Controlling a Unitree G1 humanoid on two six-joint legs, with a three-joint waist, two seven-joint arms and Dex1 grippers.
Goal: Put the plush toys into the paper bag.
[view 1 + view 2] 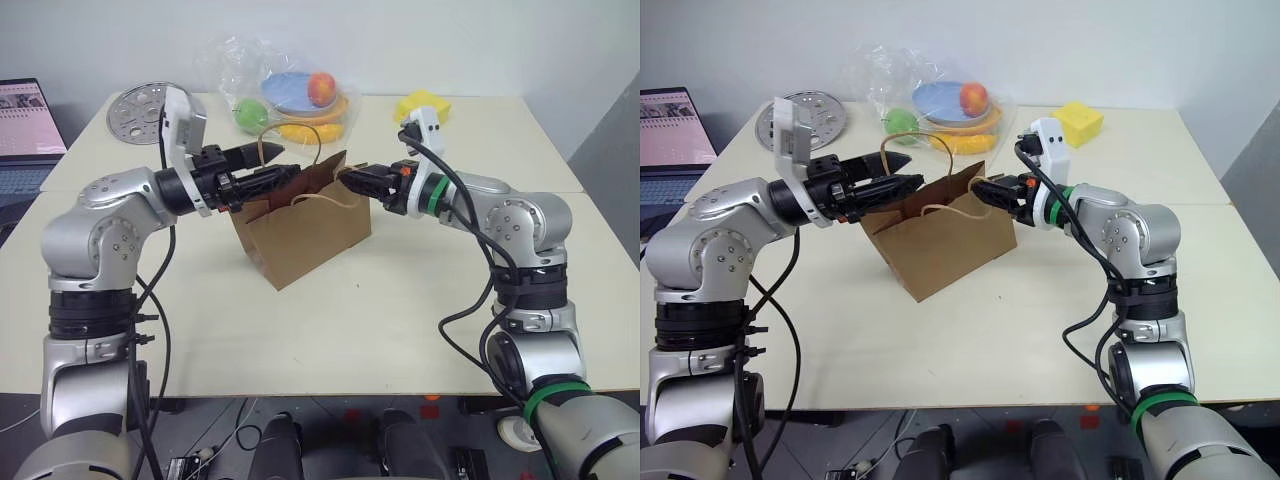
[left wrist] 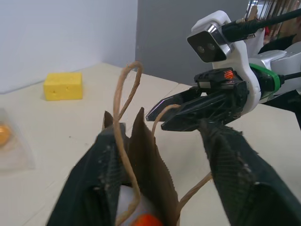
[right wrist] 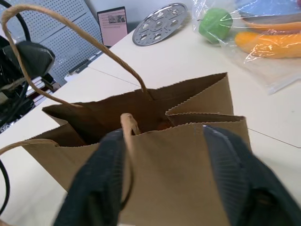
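Kraft paper bag (image 1: 305, 225) betw. open jaws

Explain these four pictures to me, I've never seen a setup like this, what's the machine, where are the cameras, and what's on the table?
This is a humanoid robot with two silver arms, each ending in a black two-fingered claw. Two pictures come from cameras in its head, looking down over the arms. The other two come from cameras on each wrist, looking along the fingers.

On the pale table stands a brown kraft paper bag with looped handles. The left claw and right claw are both at the bag's top rim, jaws spread, holding nothing. The left wrist view shows something white and orange inside the bag, probably a plush toy.

Behind lie plastic fruit in clear wrap, a round metal disc and a yellow cheese-like block.
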